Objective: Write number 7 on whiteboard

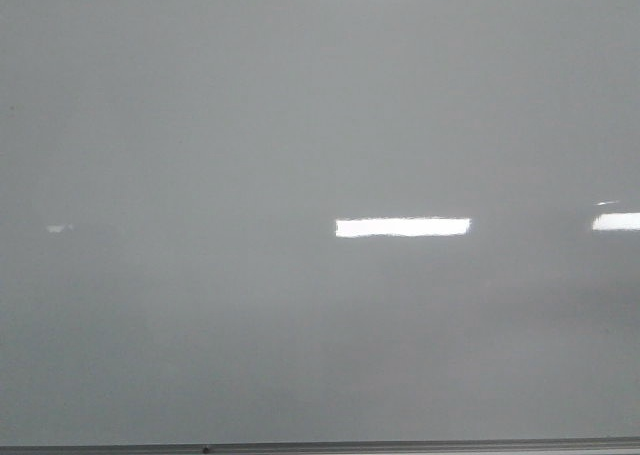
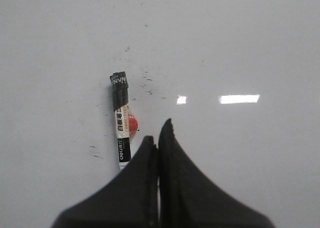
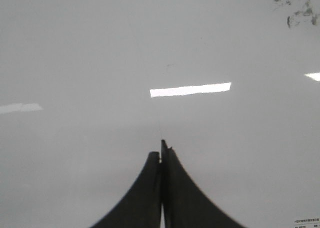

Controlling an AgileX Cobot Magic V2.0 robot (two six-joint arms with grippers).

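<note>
**No stroke drawn yet: marker lying loose, both arms empty**

Front view: the whiteboard [image 1: 320,125] is filling the whole picture, pale grey and glossy, with bright glare bars shining across its middle and a thin metal edge strip [image 1: 320,446] running along the bottom. No black line is showing anywhere on it, so the number 7 is not appearing here at all. Neither arm is entering this view.

Left wrist view: the left gripper [image 2: 157,138] is hovering over the board with its jaws pressed together and nothing between them. Just beside the fingertips, a marker [image 2: 121,120] is lying flat on the board, black cap pointing away from the gripper, white labelled barrel, with a small red thing [image 2: 133,123] touching its side. Faint dark specks [image 2: 147,77] are dotting the surface near the cap; they are reading as smudges, not as a figure.

Right wrist view: the right gripper [image 3: 162,150] is likewise hovering with its jaws together and empty. Smeared dark residue [image 3: 300,7] is sitting well apart from it, shapeless, and a small label [image 3: 306,221] is peeking in at the picture's corner.

Judging from this, the task is standing at its very start: the marker is waiting to be picked up, and the whole figure is left to write.
</note>
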